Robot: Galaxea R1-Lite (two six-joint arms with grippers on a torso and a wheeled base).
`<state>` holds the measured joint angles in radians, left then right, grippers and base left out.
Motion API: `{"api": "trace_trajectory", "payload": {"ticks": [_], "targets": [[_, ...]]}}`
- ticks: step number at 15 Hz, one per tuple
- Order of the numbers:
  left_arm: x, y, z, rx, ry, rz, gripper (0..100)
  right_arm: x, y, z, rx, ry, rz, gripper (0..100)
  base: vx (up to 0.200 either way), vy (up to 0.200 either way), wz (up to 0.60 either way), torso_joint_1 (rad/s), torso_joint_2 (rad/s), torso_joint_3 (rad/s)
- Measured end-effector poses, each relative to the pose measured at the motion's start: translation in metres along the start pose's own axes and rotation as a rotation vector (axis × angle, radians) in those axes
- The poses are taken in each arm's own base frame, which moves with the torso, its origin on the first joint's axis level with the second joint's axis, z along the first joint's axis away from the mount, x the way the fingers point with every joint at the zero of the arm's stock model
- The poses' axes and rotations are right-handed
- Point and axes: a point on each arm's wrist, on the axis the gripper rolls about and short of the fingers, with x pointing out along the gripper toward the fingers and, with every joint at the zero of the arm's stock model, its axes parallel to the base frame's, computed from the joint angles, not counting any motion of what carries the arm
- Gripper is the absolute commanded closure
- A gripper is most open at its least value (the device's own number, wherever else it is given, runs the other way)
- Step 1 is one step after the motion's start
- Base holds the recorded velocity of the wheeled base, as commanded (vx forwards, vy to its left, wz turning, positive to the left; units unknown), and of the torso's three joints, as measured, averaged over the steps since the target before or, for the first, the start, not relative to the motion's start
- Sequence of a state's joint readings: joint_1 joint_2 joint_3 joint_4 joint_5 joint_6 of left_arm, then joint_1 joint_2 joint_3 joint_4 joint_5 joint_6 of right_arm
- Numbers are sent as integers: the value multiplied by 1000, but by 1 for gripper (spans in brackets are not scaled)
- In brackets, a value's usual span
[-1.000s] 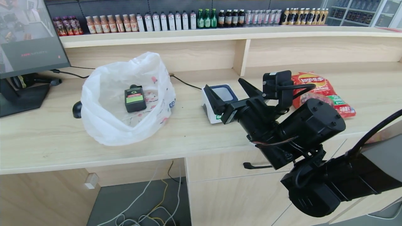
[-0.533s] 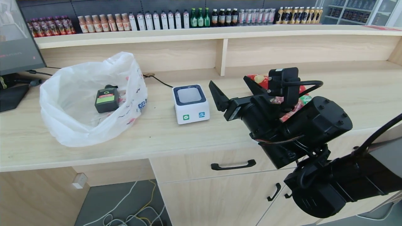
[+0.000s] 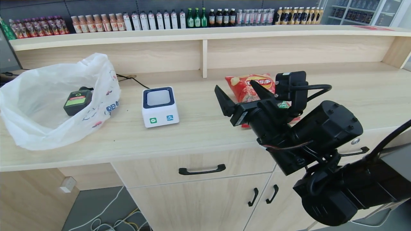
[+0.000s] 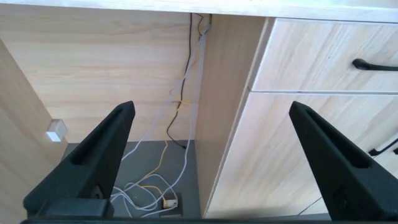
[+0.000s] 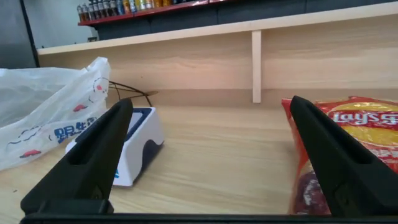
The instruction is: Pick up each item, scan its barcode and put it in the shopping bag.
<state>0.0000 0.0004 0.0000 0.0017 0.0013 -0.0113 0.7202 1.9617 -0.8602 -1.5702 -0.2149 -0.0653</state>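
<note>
Head: right end effector (image 3: 234, 86) wide open, empty; chips bag (image 3: 249, 86) on tabletop (image 3: 199, 128) just beyond it, slightly right, long axis running away from robot. Right wrist: chips bag sits outside one finger, not centred between them. Left wrist: left end effector (image 4: 211, 112) open, empty, low by the cupboards (image 4: 311, 62), so right arm is nearer

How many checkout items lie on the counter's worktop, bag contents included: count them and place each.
2. A red chip bag lies on the counter to the right of the scanner; a dark green-labelled package lies inside the shopping bag. The bag's folds may hide more.
</note>
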Motion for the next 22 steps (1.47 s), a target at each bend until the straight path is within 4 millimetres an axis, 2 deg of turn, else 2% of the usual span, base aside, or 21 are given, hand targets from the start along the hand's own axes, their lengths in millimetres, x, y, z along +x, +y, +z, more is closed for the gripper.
{"api": "trace_trajectory", "payload": {"ticks": [5,9,12,16,19,22], "targets": [[0,0,0,2,-2,0,0,-16,-5,-3,9,55,-2,0,0,0,0,0,0,0],[0,0,0,7,-2,0,0,-41,-11,-3,-6,127,3,0,0,0,0,0,0,0],[0,0,0,7,-2,0,0,-50,-16,8,-7,122,-7,0,0,0,0,0,0,0],[0,0,0,7,-2,0,0,-42,-20,29,-98,53,-35,0,0,0,0,0,0,0],[0,0,0,7,-2,0,0,-35,-19,36,-154,207,-23,0,0,0,0,0,0,0],[0,0,0,7,-2,0,0,-24,-21,60,-153,324,-22,0,0,0,0,0,0,0]]}}
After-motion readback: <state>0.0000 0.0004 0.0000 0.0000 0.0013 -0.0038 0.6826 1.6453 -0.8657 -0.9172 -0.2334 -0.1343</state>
